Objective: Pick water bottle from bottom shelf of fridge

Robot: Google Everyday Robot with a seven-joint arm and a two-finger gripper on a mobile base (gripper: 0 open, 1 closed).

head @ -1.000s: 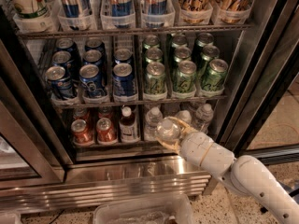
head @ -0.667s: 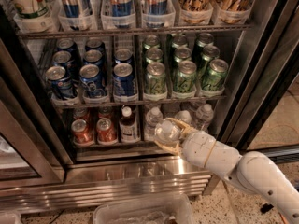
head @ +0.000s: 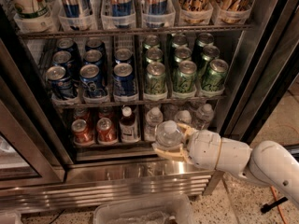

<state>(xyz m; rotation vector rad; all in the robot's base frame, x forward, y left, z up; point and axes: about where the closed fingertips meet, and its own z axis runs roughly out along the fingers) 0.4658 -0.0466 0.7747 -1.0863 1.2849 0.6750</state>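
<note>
Inside the open fridge [head: 264, 55], the bottom shelf [head: 112, 144] carries red cans [head: 83, 131] at left, then a dark brown bottle [head: 127, 125]. Just right of it, the gripper [head: 172, 142] has its tan fingers [head: 162, 150] closed around the water bottle [head: 168, 132] (white cap uppermost) at the shelf's front edge, over the steel ledge [head: 117, 171]. The white arm [head: 261, 162] extends right.

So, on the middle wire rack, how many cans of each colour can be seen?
Blue aluminium cans: 8
Green aluminium cans: 9
Total: 17
The gripper is lower down, its jaws shut on the clear white-capped plastic water bottle.
</note>
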